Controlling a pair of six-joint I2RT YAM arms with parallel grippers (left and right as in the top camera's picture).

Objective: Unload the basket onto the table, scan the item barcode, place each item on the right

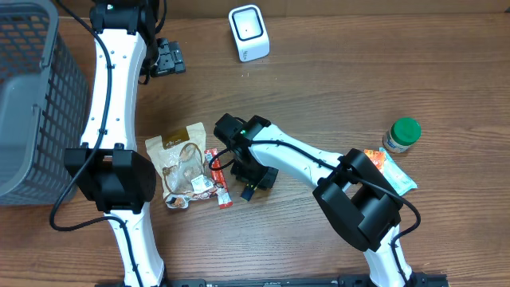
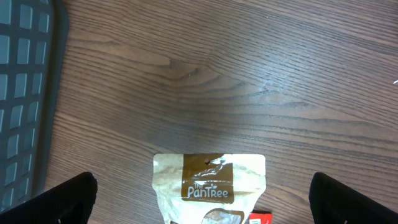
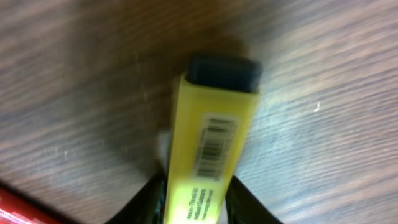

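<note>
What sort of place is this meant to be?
Probably a mock shop checkout set up on a wooden table: a white barcode scanner, a grey shopping basket, and packaged goods such as a snack pouch and a barcoded yellow marker.

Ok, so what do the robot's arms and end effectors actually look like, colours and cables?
Both the left arm and right arm have glossy white link shells joined by chunky black joint housings. Thin black cables run along the outside of each. The left end effector and right end effector are black.
</note>
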